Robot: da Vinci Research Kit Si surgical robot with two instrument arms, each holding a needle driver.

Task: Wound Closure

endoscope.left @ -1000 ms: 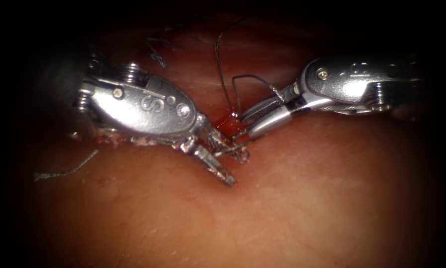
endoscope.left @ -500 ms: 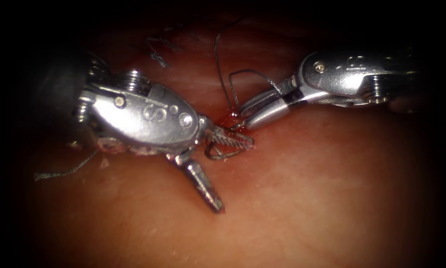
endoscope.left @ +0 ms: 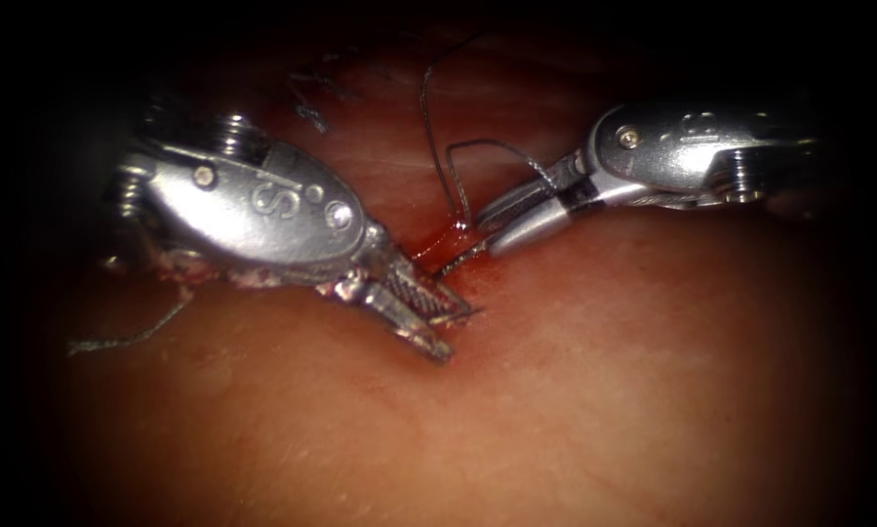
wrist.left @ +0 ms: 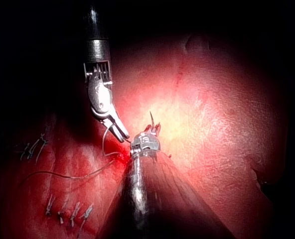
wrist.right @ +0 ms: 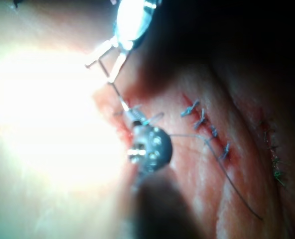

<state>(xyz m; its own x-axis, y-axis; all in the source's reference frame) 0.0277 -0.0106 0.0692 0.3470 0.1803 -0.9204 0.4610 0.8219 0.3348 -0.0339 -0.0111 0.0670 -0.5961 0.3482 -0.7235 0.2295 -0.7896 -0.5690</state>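
My right tool (endoscope.left: 479, 232) comes in from the right, its jaws shut on the thin curved needle (endoscope.left: 455, 262) near its rear end. The needle runs down-left over the red cut (endoscope.left: 438, 239) toward my left tool (endoscope.left: 456, 334). Those jaws are a little apart around the needle and hold nothing. I cannot tell whether the needle's tip is in the tissue (endoscope.left: 594, 390). Dark thread (endoscope.left: 436, 146) rises from the cut and loops back to the right tool. In the right wrist view the left tool (wrist.right: 101, 71) is spread around the needle (wrist.right: 116, 92).
Finished stitches (wrist.right: 207, 127) lie in a row along the closed stretch of the cut, also as stitches (wrist.left: 68, 211) in the left wrist view. A cut thread end (endoscope.left: 126, 337) lies on the tissue to the left. Red fluid wets the cut between the tools.
The left tool's jaws, wide apart half a second ago, have narrowed, and the tool has shifted left. The right tool has lifted slightly and still holds the needle.
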